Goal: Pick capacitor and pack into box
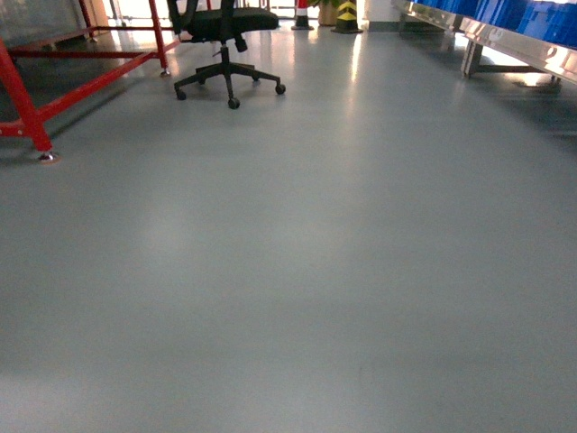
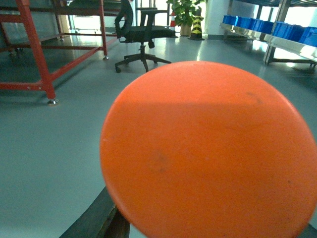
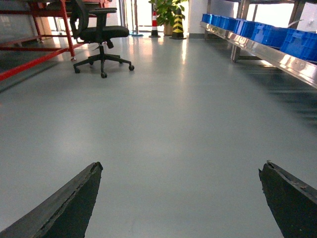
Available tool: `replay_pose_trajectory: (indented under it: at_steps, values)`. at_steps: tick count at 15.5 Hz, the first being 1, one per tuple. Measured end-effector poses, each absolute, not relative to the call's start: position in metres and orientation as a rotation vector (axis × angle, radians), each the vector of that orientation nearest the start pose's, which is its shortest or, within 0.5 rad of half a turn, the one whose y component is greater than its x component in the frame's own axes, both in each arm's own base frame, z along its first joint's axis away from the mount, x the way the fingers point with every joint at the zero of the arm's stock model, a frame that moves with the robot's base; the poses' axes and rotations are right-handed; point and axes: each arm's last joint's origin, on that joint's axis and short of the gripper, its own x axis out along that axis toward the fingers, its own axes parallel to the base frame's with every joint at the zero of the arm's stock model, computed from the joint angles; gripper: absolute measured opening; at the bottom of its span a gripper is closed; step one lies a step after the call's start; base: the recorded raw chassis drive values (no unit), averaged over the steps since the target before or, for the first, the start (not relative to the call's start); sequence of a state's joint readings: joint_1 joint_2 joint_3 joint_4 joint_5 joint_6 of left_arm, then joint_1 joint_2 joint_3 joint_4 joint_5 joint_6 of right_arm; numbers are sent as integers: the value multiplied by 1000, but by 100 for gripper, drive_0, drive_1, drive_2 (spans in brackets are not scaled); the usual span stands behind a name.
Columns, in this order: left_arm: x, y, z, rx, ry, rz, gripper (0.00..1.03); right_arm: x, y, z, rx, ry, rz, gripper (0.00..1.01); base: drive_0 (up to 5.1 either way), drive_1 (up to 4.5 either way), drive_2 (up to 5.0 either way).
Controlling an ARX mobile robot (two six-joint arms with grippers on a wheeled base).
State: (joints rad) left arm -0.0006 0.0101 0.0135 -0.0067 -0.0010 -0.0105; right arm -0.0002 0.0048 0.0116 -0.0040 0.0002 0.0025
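Observation:
An orange round disc, the capacitor [image 2: 208, 148], fills most of the left wrist view, hanging above the grey floor. My left gripper [image 2: 210, 225] is shut on it; only one dark finger [image 2: 101, 219] shows at the disc's lower left edge, and the rest of the jaws is hidden behind the disc. In the right wrist view my right gripper [image 3: 182, 168] stands wide open over bare floor, with nothing between its fingers. The box is out of view. Neither gripper shows in the head view.
A black office chair [image 1: 225, 27] and a red metal frame [image 1: 27, 108] stand at the far left. Blue bins [image 3: 277, 34] sit on a steel rack along the right. A potted plant [image 3: 166, 10] and striped bollards [image 3: 177, 22] are at the back.

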Motion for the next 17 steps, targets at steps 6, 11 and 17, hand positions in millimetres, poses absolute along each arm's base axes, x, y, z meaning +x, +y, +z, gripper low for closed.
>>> replay_pose_trajectory:
  at_steps: [6,11,17]
  values:
    - [98,0,167,-10,3,0,44,97,0,166,2,1,0,98,-495,246,246]
    - [98,0,167,-10,2,0,44,97,0,166,2,1,0,98,-497,244,244]
    - [98,0,167,-10,3,2,44,97,0,167,2,-3,0,98,-500,241,241]
